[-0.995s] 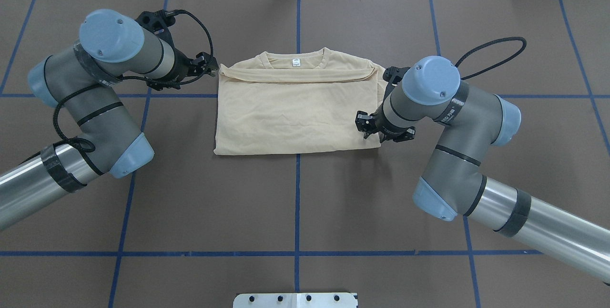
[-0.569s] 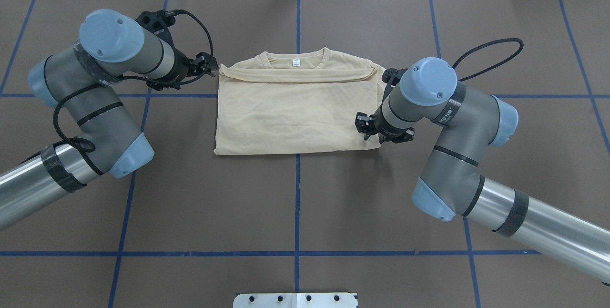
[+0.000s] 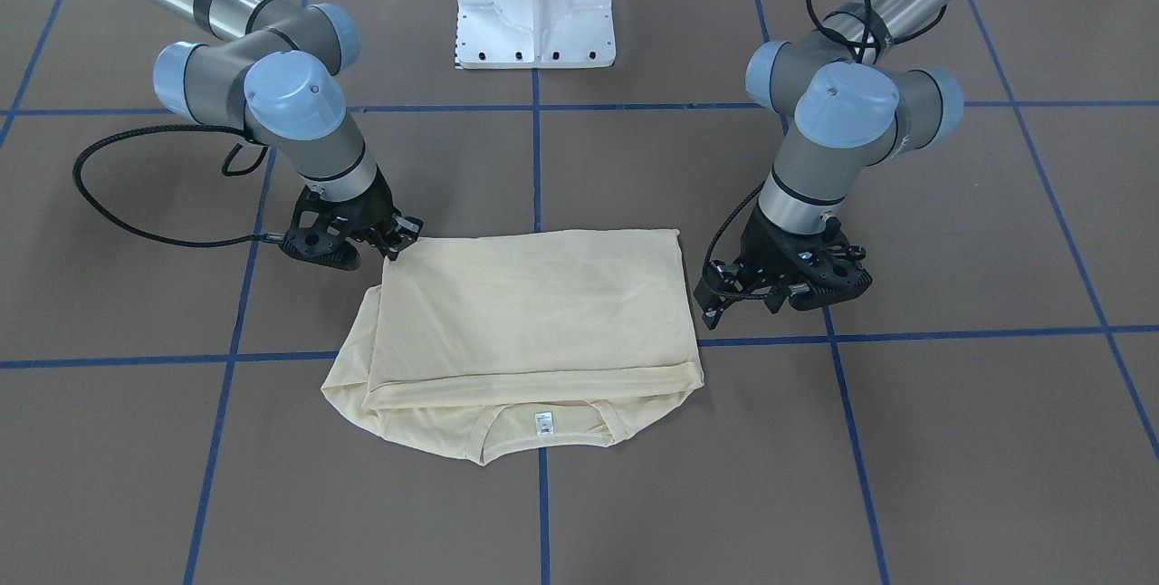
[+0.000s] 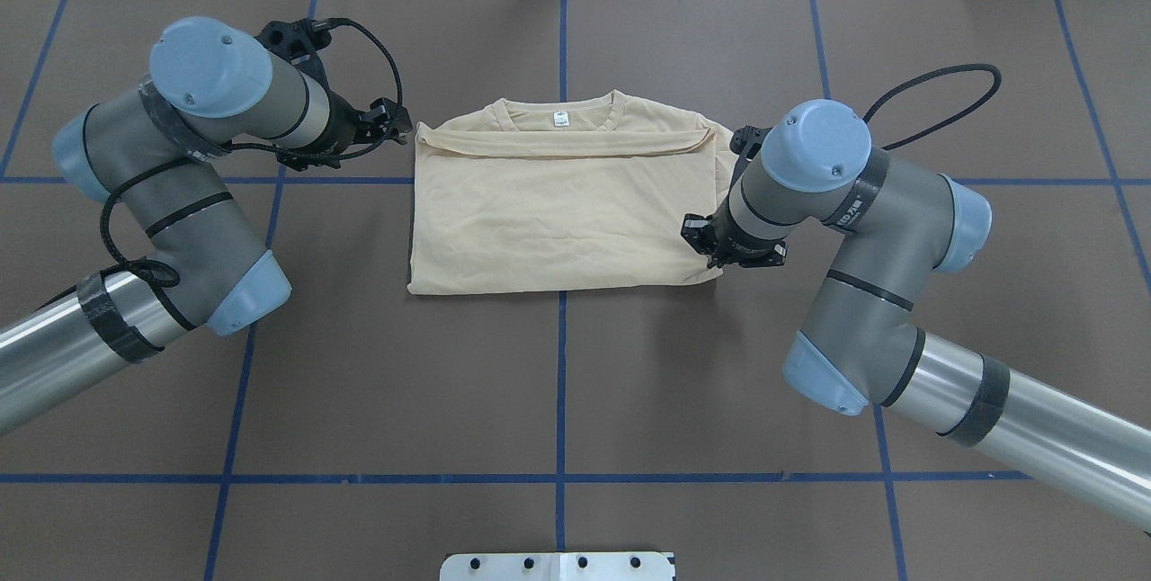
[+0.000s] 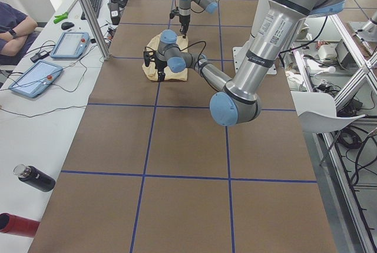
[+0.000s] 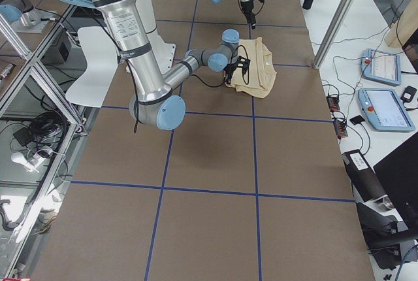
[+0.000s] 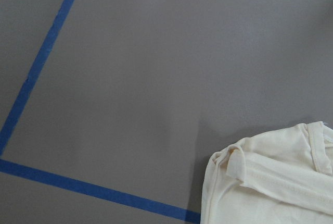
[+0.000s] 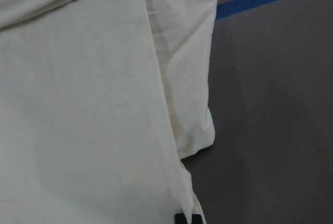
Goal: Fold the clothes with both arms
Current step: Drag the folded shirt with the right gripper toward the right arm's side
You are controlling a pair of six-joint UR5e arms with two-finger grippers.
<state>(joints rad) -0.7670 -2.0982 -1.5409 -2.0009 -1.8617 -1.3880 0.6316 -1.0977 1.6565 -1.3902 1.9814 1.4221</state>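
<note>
The cream-yellow shirt [image 4: 557,212] lies folded in a flat rectangle at the table's middle, with the collar and white neck label [image 4: 558,119] on the far side. Its print is hidden. My left gripper [image 4: 403,125] hovers just off the shirt's far left corner and looks open and empty; in the front view [image 3: 711,300] it stands beside the shirt [image 3: 534,313]. My right gripper [image 4: 700,244] is at the shirt's near right corner, shut on its edge. Its fingertips [image 8: 186,219] show together on the cloth [image 8: 78,104].
The white pedestal base [image 3: 536,5] stands at the robot's side of the table. Blue tape lines [image 4: 561,383] cross the brown table cover. A black cable [image 3: 118,223] loops beside the right arm. An operator [image 5: 12,26] and tablets [image 5: 69,44] are past the far edge.
My right gripper has shifted a little to the right at the shirt's near right corner, and the shirt has slid slightly with it. The left arm has not moved.
</note>
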